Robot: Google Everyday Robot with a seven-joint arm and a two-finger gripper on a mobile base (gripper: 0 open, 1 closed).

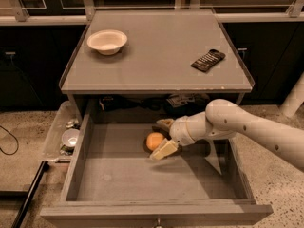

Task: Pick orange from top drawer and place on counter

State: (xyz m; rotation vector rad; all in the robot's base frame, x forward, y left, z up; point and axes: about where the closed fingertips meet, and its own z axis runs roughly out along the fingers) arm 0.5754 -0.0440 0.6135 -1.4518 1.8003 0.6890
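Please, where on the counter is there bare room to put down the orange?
The counter is bare through its middle and front, between the white bowl at back left and the dark flat object at right. The gripper is in the top drawer, open around the orange.

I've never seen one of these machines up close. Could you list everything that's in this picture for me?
counter: one, grey, top of the cabinet
bowl: one, white, back left of the counter
flat packet: one, dark, right side of the counter
top drawer: one, grey, pulled open below the counter
orange: one, orange, on the drawer bottom toward the back
plastic bin: one, clear, on the floor left of the drawer, small items inside
cable: one, black, on the floor at far left
arm: one, white, reaching in from the right
gripper: one, pale, inside the drawer, open with a finger on either side of the orange
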